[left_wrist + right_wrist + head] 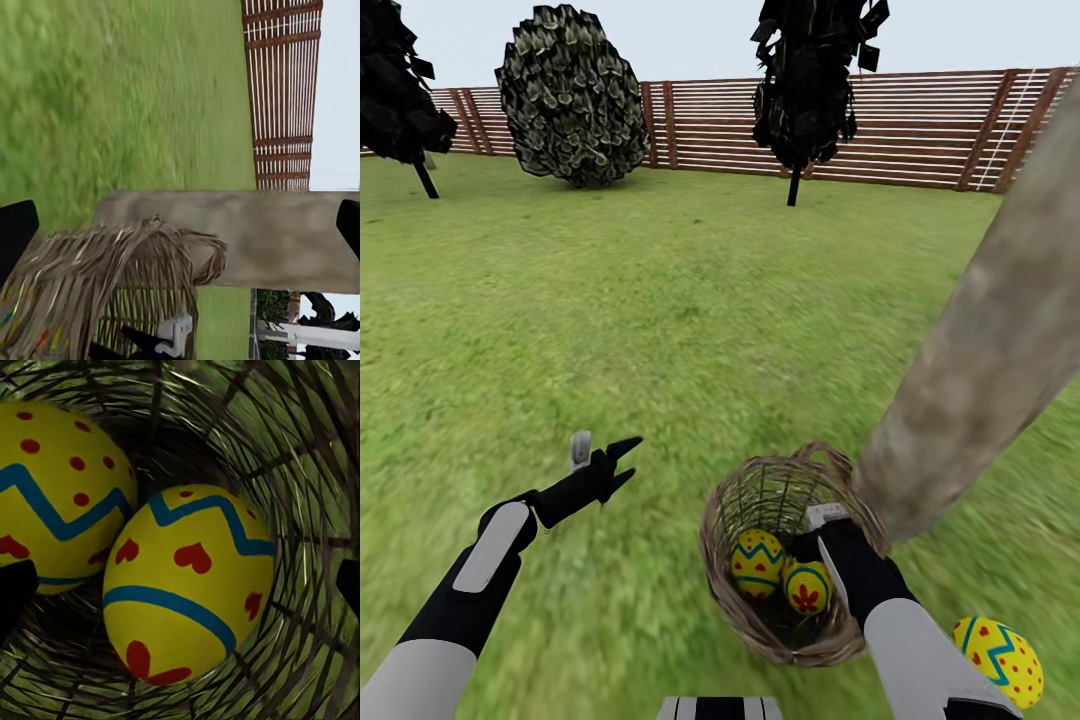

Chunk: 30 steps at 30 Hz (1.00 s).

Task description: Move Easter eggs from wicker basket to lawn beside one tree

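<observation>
Easter eggs, three, glossy yellow ovals banded with blue zigzags and marked in red: two are lodged in the basket, one lies on the grass.

Two eggs (758,562) (807,586) are seen touching at the bottom of the round brown open-weave wicker basket (732,510), whose small loop handle sits on the rim nearest the thick, pale grey-brown mottled tree trunk (990,350). The third egg (998,660) rests on the rough green lawn (660,330) just beside the right forearm, near the trunk. The right gripper (830,530) is lowered into the basket with its fingers spread apart, nothing held. The left gripper (605,455) is held apart over grass, fingers wide and empty. A brown slatted wooden fence (920,130) bounds the garden.
</observation>
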Available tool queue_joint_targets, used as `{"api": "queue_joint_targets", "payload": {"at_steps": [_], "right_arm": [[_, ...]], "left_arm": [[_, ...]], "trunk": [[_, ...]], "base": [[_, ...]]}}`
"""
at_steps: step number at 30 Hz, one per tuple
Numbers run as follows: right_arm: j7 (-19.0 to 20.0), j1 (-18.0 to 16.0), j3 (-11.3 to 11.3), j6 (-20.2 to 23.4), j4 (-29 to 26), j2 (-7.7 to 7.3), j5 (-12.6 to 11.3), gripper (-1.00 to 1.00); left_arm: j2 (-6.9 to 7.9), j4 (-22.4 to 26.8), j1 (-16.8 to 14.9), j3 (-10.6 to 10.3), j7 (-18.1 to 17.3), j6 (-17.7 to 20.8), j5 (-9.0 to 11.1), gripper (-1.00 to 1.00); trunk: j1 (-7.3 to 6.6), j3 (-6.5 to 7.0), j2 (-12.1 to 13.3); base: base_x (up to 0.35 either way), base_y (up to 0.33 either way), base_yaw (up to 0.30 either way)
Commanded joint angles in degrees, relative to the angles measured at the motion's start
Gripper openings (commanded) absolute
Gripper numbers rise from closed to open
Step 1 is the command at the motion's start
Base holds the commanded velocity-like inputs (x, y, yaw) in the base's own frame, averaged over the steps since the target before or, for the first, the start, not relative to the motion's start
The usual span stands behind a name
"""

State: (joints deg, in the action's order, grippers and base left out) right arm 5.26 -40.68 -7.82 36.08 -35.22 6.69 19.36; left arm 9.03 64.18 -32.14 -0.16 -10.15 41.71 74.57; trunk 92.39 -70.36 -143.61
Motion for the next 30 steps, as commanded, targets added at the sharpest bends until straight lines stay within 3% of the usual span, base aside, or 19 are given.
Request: {"api": "queue_joint_targets", "payload": {"at_steps": [1, 3, 9, 12, 17, 20, 21, 23, 24, 30], "right_arm": [[0.50, -0.02, -0.45, 0.29, -0.11, 0.08, 0.60, 1.00], [0.44, -0.02, -0.72, 0.35, -0.06, 0.08, 0.60, 1.00], [-0.19, -0.02, -5.30, 0.46, 0.04, 0.09, 0.60, 1.00], [-2.72, -0.02, -7.58, 0.41, 2.05, 0.13, 0.60, 1.00], [-4.49, -0.02, -7.99, 0.40, 3.89, 0.17, 0.60, 1.00], [-7.73, -0.02, -8.00, 0.40, 4.01, 0.17, 0.53, 1.00], [-8.47, -0.02, -8.00, 0.40, 4.02, 0.15, -1.03, 1.00], [-9.66, -0.02, -7.94, 0.40, 4.08, 0.09, -6.37, 1.00], [-10.08, -0.02, -7.92, 0.40, 4.29, 0.09, -7.44, 1.00], [-9.85, -0.02, -7.58, 0.23, 5.68, 0.08, -7.93, 1.00]], "left_arm": [[0.03, -0.02, -0.03, -0.01, -0.14, 0.17, 0.05, 1.00], [0.03, -0.02, -0.03, -0.01, -0.14, 0.15, 0.05, 1.00], [0.06, 0.05, -0.03, -0.09, -0.14, 0.13, 0.13, 1.00], [0.03, 0.07, -0.03, -0.10, -0.14, 0.13, 0.14, 1.00], [0.03, 0.06, -0.03, -0.10, -0.14, 0.13, 0.14, 1.00], [0.03, 0.03, -0.03, -0.10, -0.14, 0.13, 0.14, 1.00], [0.03, 0.00, -0.03, -0.10, -0.14, 0.13, 0.14, 1.00], [0.03, 0.00, -0.03, -0.10, -0.14, 0.13, 0.14, 1.00], [0.03, 0.00, -0.03, -0.10, -0.14, 0.13, 0.14, 1.00], [0.03, -0.01, -0.02, -0.10, -0.14, 0.13, 0.14, 1.00]], "trunk": [[0.02, -0.05, -0.02], [0.02, -0.05, -0.02], [0.02, -0.05, -0.02], [0.02, -0.05, -0.02], [0.02, -0.05, -0.02], [0.10, -0.71, -0.06], [0.10, -0.71, -0.06], [0.10, -0.71, -0.06], [0.10, -0.71, -0.06], [0.25, -2.04, -0.14]], "base": [[0.331, 0.000, 0.000], [0.331, 0.000, 0.000], [0.088, 0.000, 0.000], [0.007, 0.000, 0.000], [0.000, 0.000, 0.000], [0.000, 0.000, 0.000], [0.000, 0.000, 0.000], [0.000, 0.000, 0.000], [0.000, 0.000, 0.000], [0.000, 0.000, 0.000]]}}
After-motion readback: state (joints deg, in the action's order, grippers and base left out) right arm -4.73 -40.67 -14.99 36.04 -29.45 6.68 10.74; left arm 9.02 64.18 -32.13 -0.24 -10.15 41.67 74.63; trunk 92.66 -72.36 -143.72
